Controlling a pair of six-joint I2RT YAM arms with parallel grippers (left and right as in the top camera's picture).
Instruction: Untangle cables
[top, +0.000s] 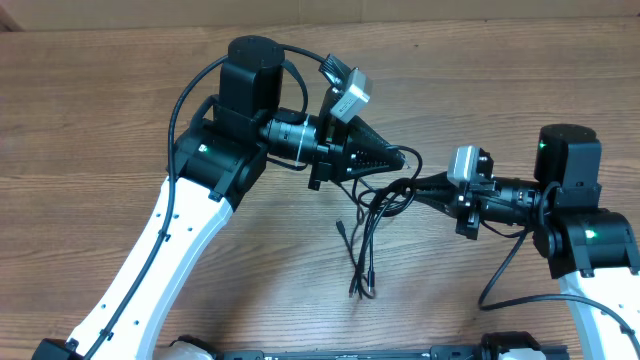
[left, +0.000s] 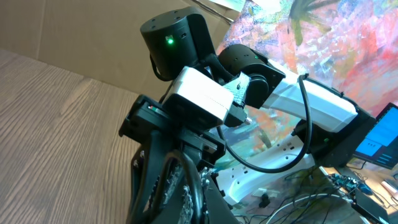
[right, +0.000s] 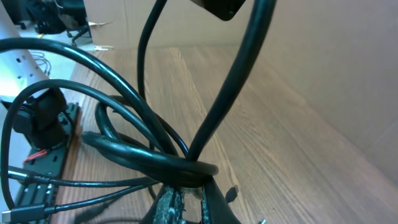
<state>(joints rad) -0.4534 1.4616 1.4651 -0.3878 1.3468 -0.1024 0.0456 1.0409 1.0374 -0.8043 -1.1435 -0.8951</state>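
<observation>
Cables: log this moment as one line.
cables: tangled bundle; left gripper: shut on cables; right gripper: shut on cables; untangling: not done

Wood-grain bench (top: 100, 120); brown cardboard backing (left: 74, 31) behind it; colourful painted sheet (left: 348, 43) and lit monitor (left: 382, 134) beyond

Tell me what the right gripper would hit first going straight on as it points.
The right gripper points at the cables bunched at its tips; what comes just beyond is unclear, as is the depth of the left gripper.
</observation>
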